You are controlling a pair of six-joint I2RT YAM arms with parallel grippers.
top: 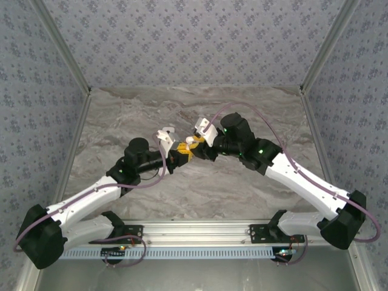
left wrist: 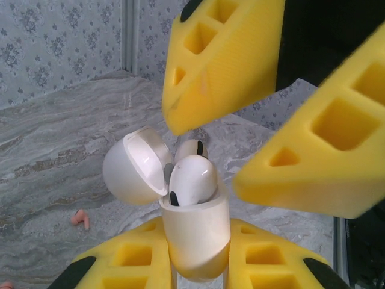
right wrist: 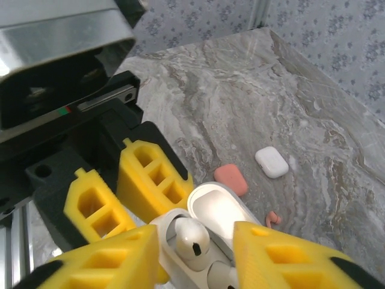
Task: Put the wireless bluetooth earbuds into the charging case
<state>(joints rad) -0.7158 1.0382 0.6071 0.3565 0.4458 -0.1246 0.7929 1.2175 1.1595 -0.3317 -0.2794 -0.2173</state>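
My left gripper [left wrist: 195, 256] is shut on the lower body of a white charging case [left wrist: 195, 232] and holds it upright above the table with its lid [left wrist: 135, 165] swung open. Two white earbuds stand in its wells, one in front [left wrist: 192, 180] and one behind [left wrist: 191, 147]. My right gripper [right wrist: 195, 259] hovers right over the case with its yellow fingers [right wrist: 102, 265] spread to either side of the seated earbud [right wrist: 191, 238], touching nothing. In the top view the two grippers meet at mid-table, left [top: 180, 153] and right [top: 197, 142].
On the marble table beyond the held case lie a closed red case [right wrist: 230, 178], a closed white case [right wrist: 272, 162] and a loose red earbud [right wrist: 272, 219]. The red earbud [left wrist: 80, 218] lies on the table in the left wrist view too. Patterned walls enclose the table.
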